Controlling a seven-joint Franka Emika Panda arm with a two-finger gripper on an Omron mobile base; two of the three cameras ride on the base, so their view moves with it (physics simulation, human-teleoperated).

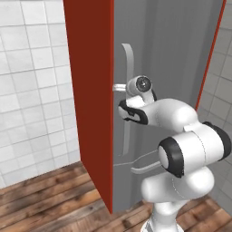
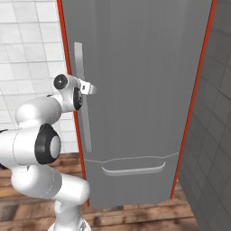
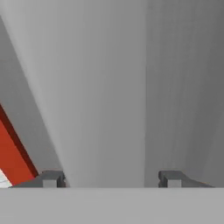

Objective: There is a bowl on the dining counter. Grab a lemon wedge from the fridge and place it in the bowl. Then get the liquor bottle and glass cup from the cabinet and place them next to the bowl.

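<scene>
White-tiled walls and a wooden floor frame the scene. At centre left of the right base view we find the gripper (image 2: 91, 89), jaws apart around the fridge's (image 2: 144, 67) long grey bar handle (image 2: 79, 67), nothing clamped. Closing off-centre risks slipping off on the pull.

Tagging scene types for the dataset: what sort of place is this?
Most likely a kitchen, rendered. A tall grey fridge with a long vertical bar handle sits framed in red panels, with white tiled walls and a wooden floor.

no readable text, labels or numbers anywhere.
</scene>
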